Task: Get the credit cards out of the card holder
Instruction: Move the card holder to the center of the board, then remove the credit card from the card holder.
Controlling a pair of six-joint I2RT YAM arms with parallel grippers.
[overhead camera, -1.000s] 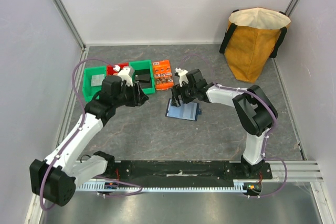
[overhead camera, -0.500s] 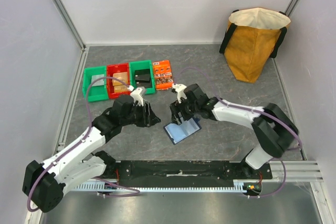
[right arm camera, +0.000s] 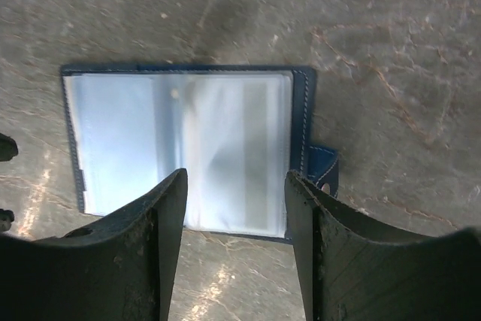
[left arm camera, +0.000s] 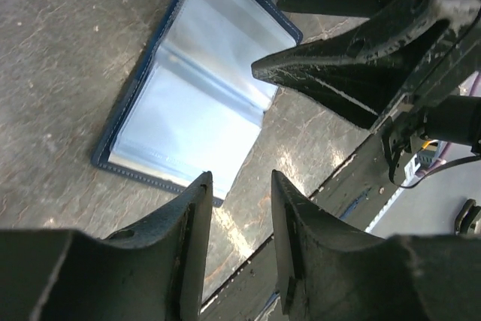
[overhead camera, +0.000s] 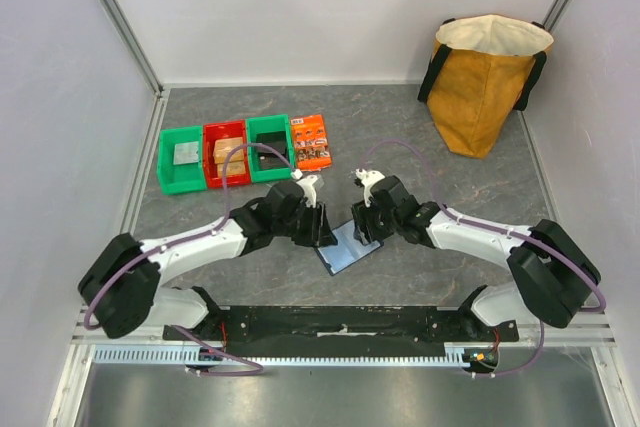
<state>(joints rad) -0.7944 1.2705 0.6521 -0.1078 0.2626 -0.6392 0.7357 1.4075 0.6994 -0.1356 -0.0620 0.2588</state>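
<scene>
Grey stone-patterned worktop (overhead camera: pixel 420 137) fills the cell, with pale walls around it and a yellow bag (overhead camera: pixel 487 80) standing in the far right corner. The card holder (overhead camera: pixel 348 244) lies near my edge, spread open and flat with its clear sleeves facing up. I judge that is so the sleeve mouths can be reached from above. Its closing tab (right arm camera: pixel 323 167) sticks out on one side, clear of the pages.

Both arms lean in low over it from either side. The left tool (left arm camera: pixel 239 186) hangs over one corner with its jaws a narrow gap apart and nothing between them. The right tool (right arm camera: pixel 234 186) hovers over the middle of the sleeves, jaws spread wider and also empty. Neither one touches the holder as far as I can tell. Flanking it this way makes sense to me: one side can pin the cover while the other draws a card out.

At the back left stands a row of bins. A grey card (overhead camera: pixel 186 153) lies in the left green bin (overhead camera: pixel 165 162) and two tan cards (overhead camera: pixel 229 152) in the red bin (overhead camera: pixel 208 175). An orange packet (overhead camera: pixel 311 141) lies beside them. Whether the sleeves hold another card I cannot tell; the plastic is too cloudy.
</scene>
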